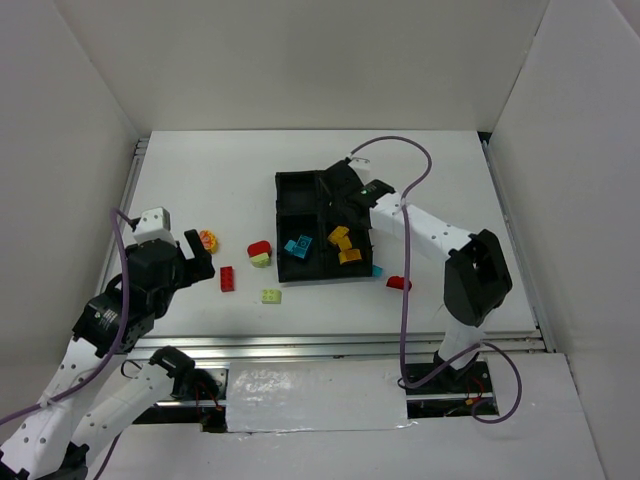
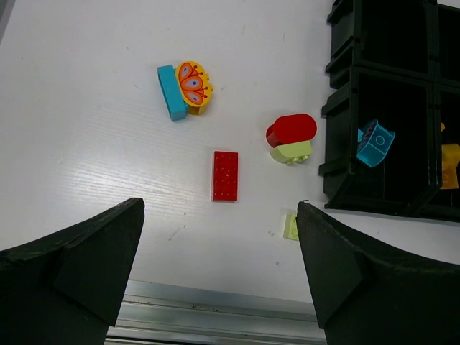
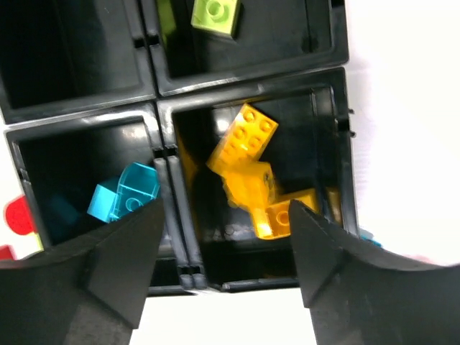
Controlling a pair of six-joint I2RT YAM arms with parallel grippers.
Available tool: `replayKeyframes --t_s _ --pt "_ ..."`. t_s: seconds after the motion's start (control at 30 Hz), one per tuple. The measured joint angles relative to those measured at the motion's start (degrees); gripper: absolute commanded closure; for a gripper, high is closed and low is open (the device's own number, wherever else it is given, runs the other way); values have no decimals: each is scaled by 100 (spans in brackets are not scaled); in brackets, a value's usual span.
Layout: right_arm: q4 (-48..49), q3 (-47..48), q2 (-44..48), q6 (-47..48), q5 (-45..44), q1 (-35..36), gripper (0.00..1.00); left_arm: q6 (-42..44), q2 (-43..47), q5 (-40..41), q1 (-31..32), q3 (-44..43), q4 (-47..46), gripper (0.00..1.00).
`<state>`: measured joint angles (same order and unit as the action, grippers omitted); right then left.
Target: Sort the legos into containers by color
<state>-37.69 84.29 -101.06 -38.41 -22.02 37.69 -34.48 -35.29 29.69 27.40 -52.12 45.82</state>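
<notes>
One black tray (image 1: pixel 290 185) of four compartments sits mid-frame in the top view on the white bench (image 1: pixel 200 170). In the right wrist view its lower-right compartment holds three orange-yellow bricks (image 3: pixel 248 136), the lower-left two cyan bricks (image 3: pixel 129 190) and the upper-right one lime brick (image 3: pixel 215 14). The upper-left is too dark to read. The right gripper (image 3: pixel 226 207) hangs over the orange-yellow ones, spread wide and holding nothing.

In the left wrist view a flat red brick (image 2: pixel 225 176) lies at centre, just above the gap of the left gripper (image 2: pixel 221 208), which is also wide and empty. A cyan brick with a butterfly piece (image 2: pixel 183 88) is at upper left. A red dome on a lime block (image 2: pixel 291 138) is right of centre. A small lime piece (image 2: pixel 290 226) is partly hidden behind the right finger.

In the top view one red brick (image 1: pixel 398 283) and one cyan brick (image 1: pixel 378 270) lie just off the tray's lower-right corner.
</notes>
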Motion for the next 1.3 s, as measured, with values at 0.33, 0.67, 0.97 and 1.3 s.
replayKeyframes --t_s 0.33,0.67,0.97,1.3 --pt "98 -1355 1543 -125 17 -144 0 2 -37 -2 0 0 0 0" --pt "1032 -4631 4612 -1316 1582 -1534 0 4 -37 -50 -11 0 -4 0" --pt "1674 -6089 6706 -4122 1644 -1589 0 4 -11 -48 -22 0 -4 1" --pt "1648 -6518 6636 -6441 1121 -1600 0 4 -22 -46 -22 0 -2 0"
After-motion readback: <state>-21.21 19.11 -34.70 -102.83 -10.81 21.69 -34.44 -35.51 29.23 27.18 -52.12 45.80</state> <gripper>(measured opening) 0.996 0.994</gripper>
